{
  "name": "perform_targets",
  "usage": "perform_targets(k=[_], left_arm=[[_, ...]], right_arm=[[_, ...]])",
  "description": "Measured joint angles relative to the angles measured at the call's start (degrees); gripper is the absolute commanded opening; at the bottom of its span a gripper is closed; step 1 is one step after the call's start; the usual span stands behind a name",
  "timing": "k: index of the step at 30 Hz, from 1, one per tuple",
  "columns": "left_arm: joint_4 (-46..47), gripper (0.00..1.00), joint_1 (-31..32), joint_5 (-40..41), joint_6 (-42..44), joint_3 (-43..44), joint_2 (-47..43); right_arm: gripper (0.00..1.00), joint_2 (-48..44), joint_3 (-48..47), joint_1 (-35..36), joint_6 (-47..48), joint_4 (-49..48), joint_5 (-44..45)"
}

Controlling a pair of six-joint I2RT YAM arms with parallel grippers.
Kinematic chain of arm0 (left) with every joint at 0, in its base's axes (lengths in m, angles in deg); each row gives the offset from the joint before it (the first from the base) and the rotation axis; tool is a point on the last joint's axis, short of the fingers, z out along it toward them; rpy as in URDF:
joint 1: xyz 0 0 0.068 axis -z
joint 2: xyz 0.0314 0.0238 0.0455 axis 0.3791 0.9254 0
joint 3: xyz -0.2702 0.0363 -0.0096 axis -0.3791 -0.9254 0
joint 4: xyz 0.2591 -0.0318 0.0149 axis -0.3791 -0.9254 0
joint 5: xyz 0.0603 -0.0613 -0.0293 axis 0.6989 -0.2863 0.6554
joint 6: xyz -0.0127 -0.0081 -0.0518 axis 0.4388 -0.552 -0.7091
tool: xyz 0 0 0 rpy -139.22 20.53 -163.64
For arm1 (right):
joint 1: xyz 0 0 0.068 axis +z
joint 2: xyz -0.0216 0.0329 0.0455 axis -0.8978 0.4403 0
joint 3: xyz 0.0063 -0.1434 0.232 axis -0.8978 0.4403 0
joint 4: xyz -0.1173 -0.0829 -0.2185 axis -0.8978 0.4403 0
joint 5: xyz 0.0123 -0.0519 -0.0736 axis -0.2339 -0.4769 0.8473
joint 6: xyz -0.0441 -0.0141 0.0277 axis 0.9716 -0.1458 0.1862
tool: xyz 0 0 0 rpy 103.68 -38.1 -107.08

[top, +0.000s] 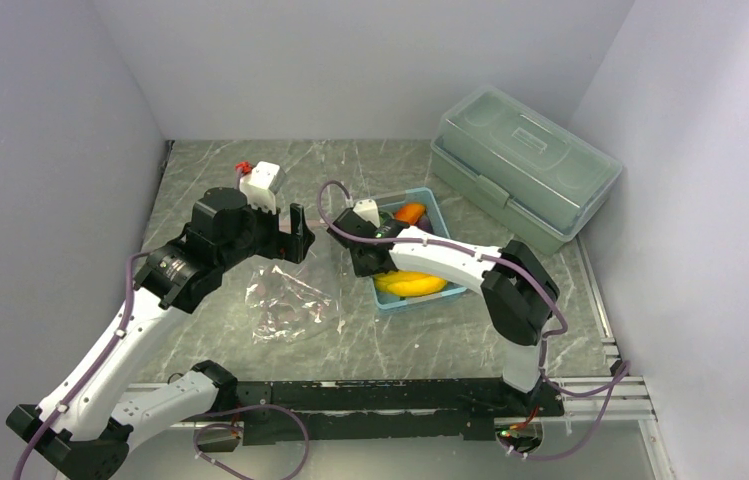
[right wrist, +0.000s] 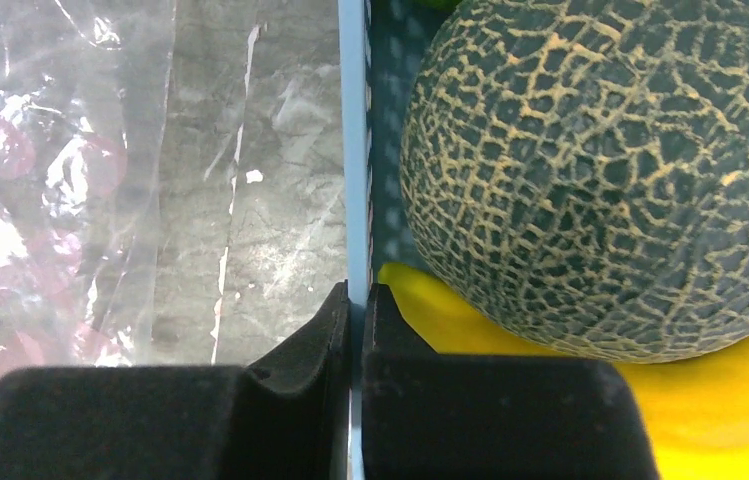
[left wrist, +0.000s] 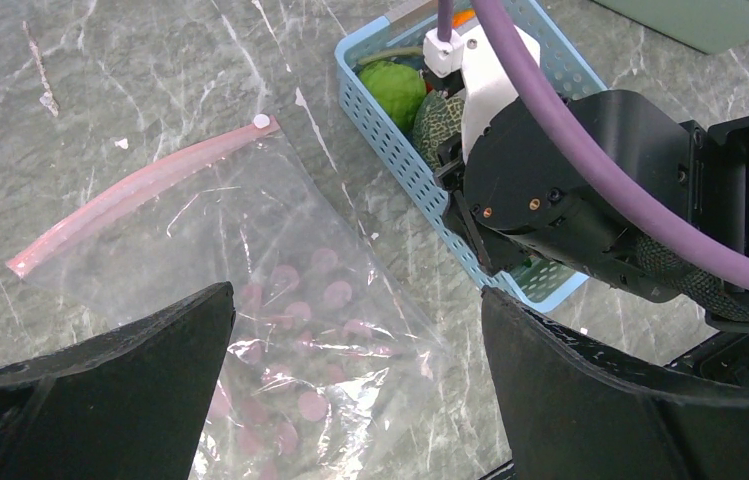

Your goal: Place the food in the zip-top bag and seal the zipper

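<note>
On the table left of the light blue basket [left wrist: 390,150], zip-top bag [top: 290,300] lies flat with no food inside, netted melon [right wrist: 590,170] and bananas [top: 412,284] in the basket, nothing packed yet, right gripper [right wrist: 357,320] pinching the basket wall, left gripper [left wrist: 355,300] wide open above the bag.

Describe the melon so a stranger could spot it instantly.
Find the grey-green lidded box in the far right corner; beside it sits a light blue basket. Inside, the melon is the round dark-green ball with tan netting, resting on yellow bananas.
</note>
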Motion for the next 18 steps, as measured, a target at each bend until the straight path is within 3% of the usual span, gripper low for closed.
perform_targets(k=[18], left_arm=[[-0.02,0.99,0.00,0.00,0.00,0.00,0.09]], right_arm=[[0.00,-8.41,9.49,-0.79,-2.36,-0.79,3.17]])
